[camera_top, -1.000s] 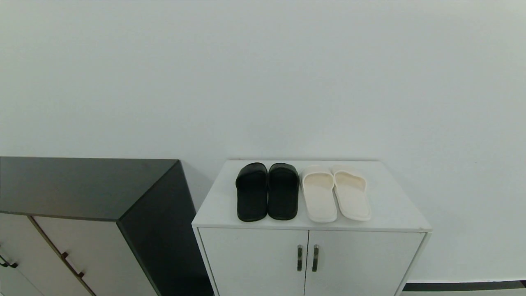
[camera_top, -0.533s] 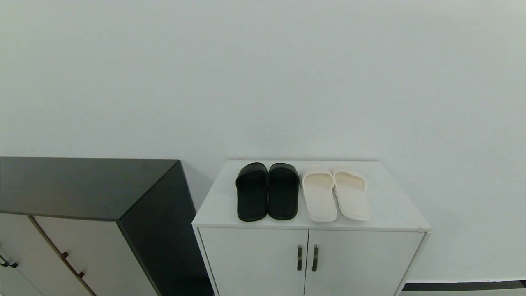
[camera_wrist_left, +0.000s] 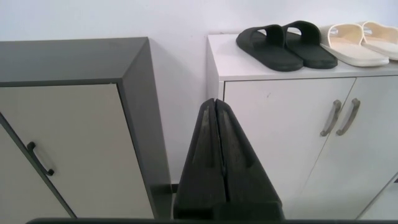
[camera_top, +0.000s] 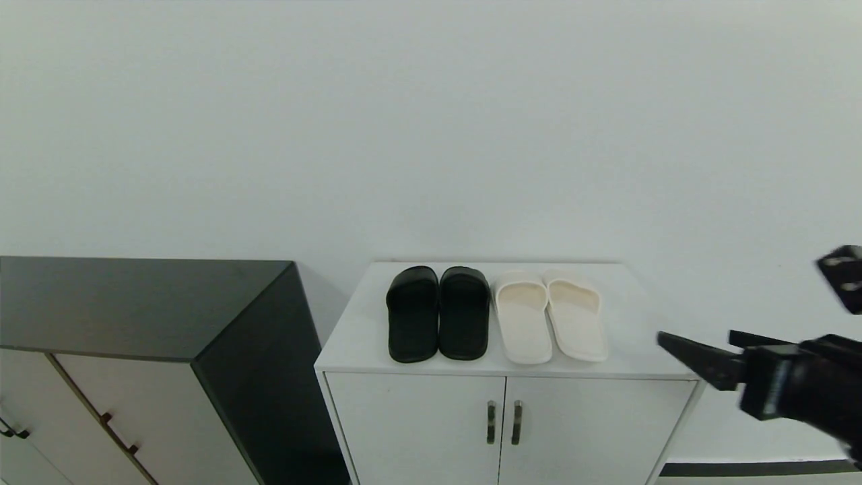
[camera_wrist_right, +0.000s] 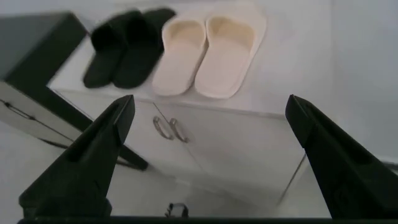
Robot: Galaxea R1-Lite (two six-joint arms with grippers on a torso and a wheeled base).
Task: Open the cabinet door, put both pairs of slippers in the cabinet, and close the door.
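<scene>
A pair of black slippers [camera_top: 438, 313] and a pair of white slippers [camera_top: 551, 316] lie side by side on top of the white cabinet [camera_top: 350, 340]. Both its doors are closed, with two metal handles [camera_top: 504, 422] at the middle seam. My right gripper [camera_top: 695, 335] hangs open at the cabinet's right corner, at about top height, holding nothing. In the right wrist view its fingers [camera_wrist_right: 93, 168] frame the white slippers [camera_wrist_right: 208, 46] and black slippers [camera_wrist_right: 127, 46] from above. My left gripper [camera_wrist_left: 215, 106] is shut and empty, low in front of the cabinet's left side, with the handles [camera_wrist_left: 339, 117] off to one side.
A dark-topped cabinet [camera_top: 135, 303] with pale doors stands close on the left of the white cabinet. A plain white wall runs behind both. Open space lies to the right of the white cabinet.
My right gripper has come into the head view from the right, towards the cabinet's right corner. Slippers and doors are as before.
</scene>
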